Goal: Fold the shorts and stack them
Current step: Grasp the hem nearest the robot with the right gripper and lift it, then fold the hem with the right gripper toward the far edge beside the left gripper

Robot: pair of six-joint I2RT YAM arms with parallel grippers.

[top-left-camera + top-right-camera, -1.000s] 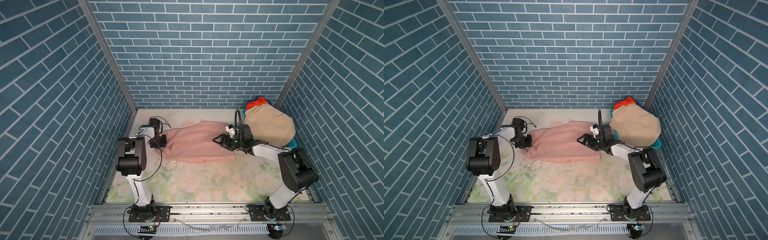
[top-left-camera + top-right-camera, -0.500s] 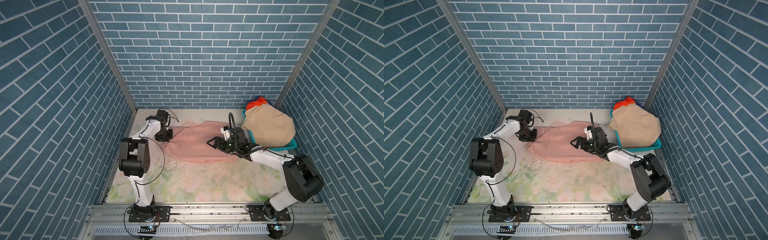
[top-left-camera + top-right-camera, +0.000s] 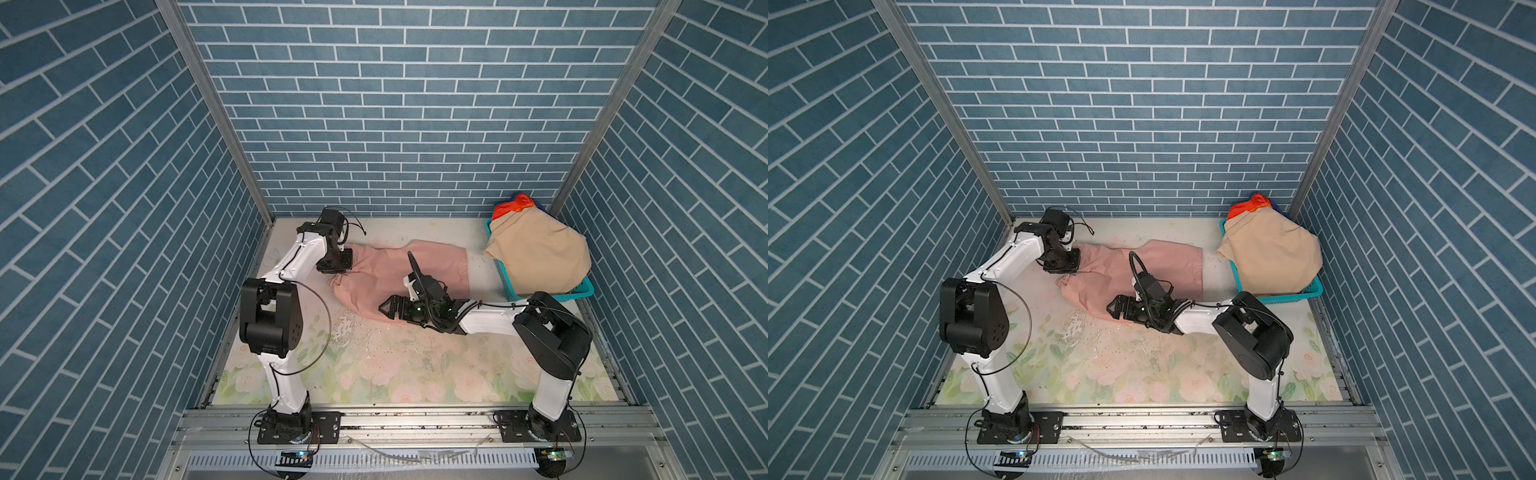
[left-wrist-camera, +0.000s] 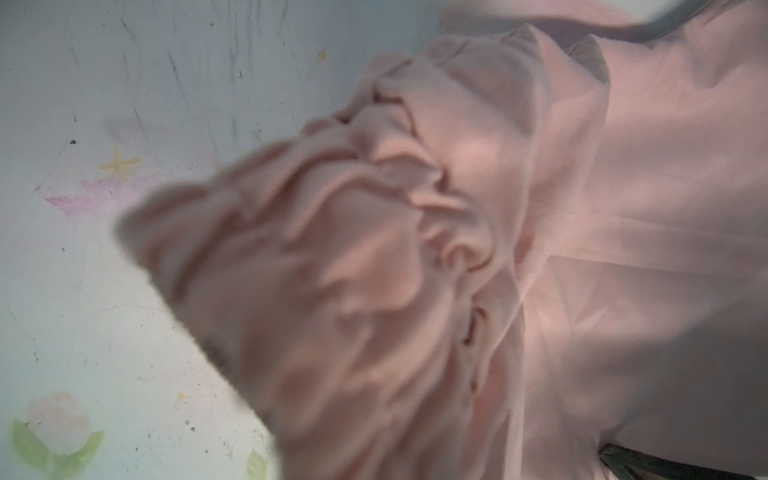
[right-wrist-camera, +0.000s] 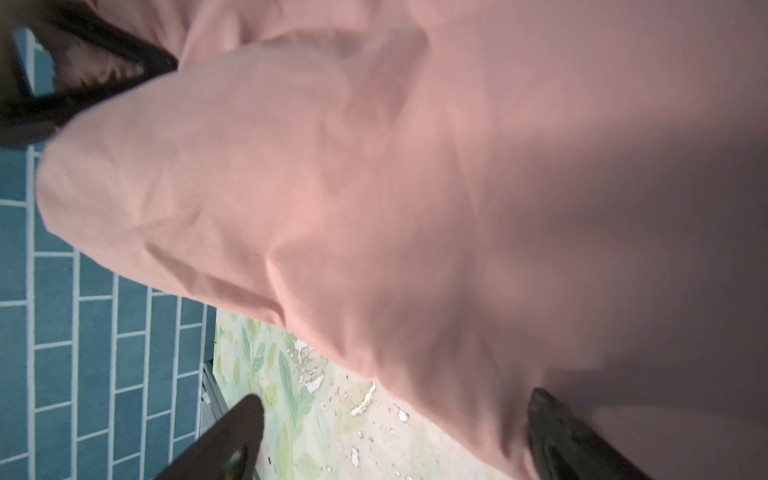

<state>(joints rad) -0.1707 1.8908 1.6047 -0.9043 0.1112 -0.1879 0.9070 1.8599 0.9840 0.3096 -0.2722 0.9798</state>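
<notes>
A: Pink shorts (image 3: 390, 266) flat on the table (image 3: 374, 365), just beside the teal basket (image 3: 552, 297) with a bare strip between, and the long axis runs straight away from the basket!
B: Who's on them?
A: Left gripper (image 3: 337, 271) sits on the gathered waist, the end farthest from the basket. Its jaws are buried in bunched cloth and pinch it, and the left wrist view shows the waistband puckered up close.
B: And the right gripper (image 3: 388, 309)?
A: Spread wide, low at the edge of the pink pair that faces the arm bases, nose pointing away from the basket. In the right wrist view that hem runs across between its fingers (image 5: 245, 432), one over bare table, one over cloth.
B: So the key line?
A: The hem lies right in the open mouth, and the right arm is nearer to it. I'd judge a closing pinch there comes next, then a fold.
B: Head count?
A: Three shorts: one pink out here, one beige pair (image 3: 540, 257) heaped over the basket, one orange-red pair (image 3: 513, 205) peeking out at the basket's far corner. One basket, two grippers.
</notes>
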